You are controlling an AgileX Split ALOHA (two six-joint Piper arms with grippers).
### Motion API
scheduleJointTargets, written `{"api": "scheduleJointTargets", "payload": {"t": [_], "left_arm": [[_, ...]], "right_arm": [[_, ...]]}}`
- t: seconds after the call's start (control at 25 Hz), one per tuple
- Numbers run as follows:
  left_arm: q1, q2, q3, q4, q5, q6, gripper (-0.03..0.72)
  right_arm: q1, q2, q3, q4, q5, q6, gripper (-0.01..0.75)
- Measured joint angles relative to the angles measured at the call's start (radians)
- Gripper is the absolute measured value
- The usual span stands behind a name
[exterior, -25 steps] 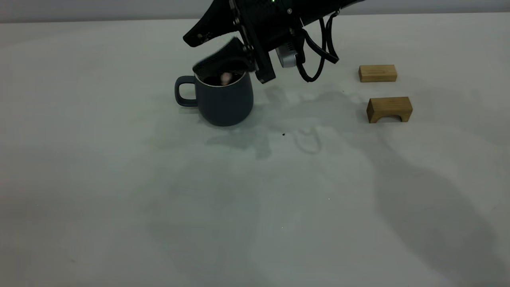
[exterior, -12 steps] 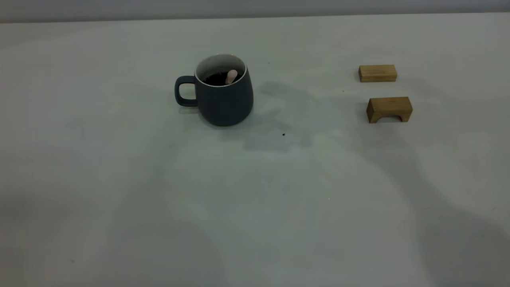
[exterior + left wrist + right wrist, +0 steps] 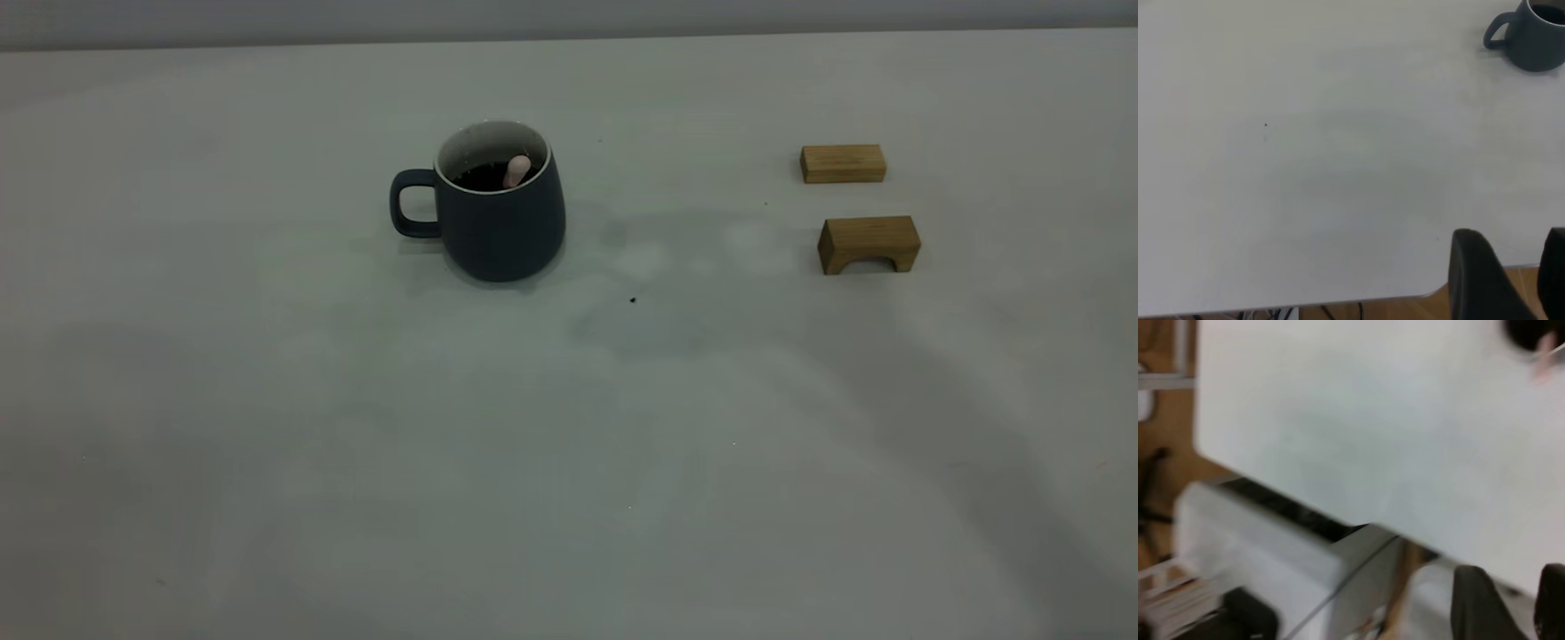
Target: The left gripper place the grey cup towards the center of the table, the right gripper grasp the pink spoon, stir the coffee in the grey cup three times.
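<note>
Exterior view angled down on table [image 3: 569, 444], 2 wrist views farther back

Blue-grey cup [image 3: 502, 222], pink spoon [image 3: 517, 169], 2 tan blocks [image 3: 868, 244], off-white table [image 3: 569, 444].

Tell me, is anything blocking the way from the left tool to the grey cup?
Nothing visible does. The left tool hangs over the table's edge, and only bare table lies between it and the grey cup. The pink spoon sits inside the cup.

pink spoon [image 3: 517, 170] bowl sunk in coffee [image 3: 480, 177], right wrist view blurred
</note>
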Motion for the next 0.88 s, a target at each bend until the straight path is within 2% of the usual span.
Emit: {"api": "scheduleJointTargets", "payload": {"t": [0.24, 0.56, 0.68, 0.76, 0.88], "left_arm": [[0.000, 0.000, 0.000, 0.000, 0.000, 0.000, 0.299], [0.000, 0.000, 0.000, 0.000, 0.000, 0.000, 0.299], [0.000, 0.000, 0.000, 0.000, 0.000, 0.000, 0.299], [0.000, 0.000, 0.000, 0.000, 0.000, 0.000, 0.299], [0.000, 0.000, 0.000, 0.000, 0.000, 0.000, 0.299]], "right_arm": [[0.003, -0.198, 0.167, -0.215, 0.003, -0.077, 0.199], [0.003, -0.562, 0.571, -0.546, 0.011, -0.210, 0.202], [-0.003, -0.725, 0.688, -0.592, 0.013, -0.211, 0.203], [-0.034, -0.848, 0.753, -0.589, 0.013, -0.182, 0.204], [-0.125, -1.057, 0.847, -0.590, 0.008, -0.100, 0.204]]}}
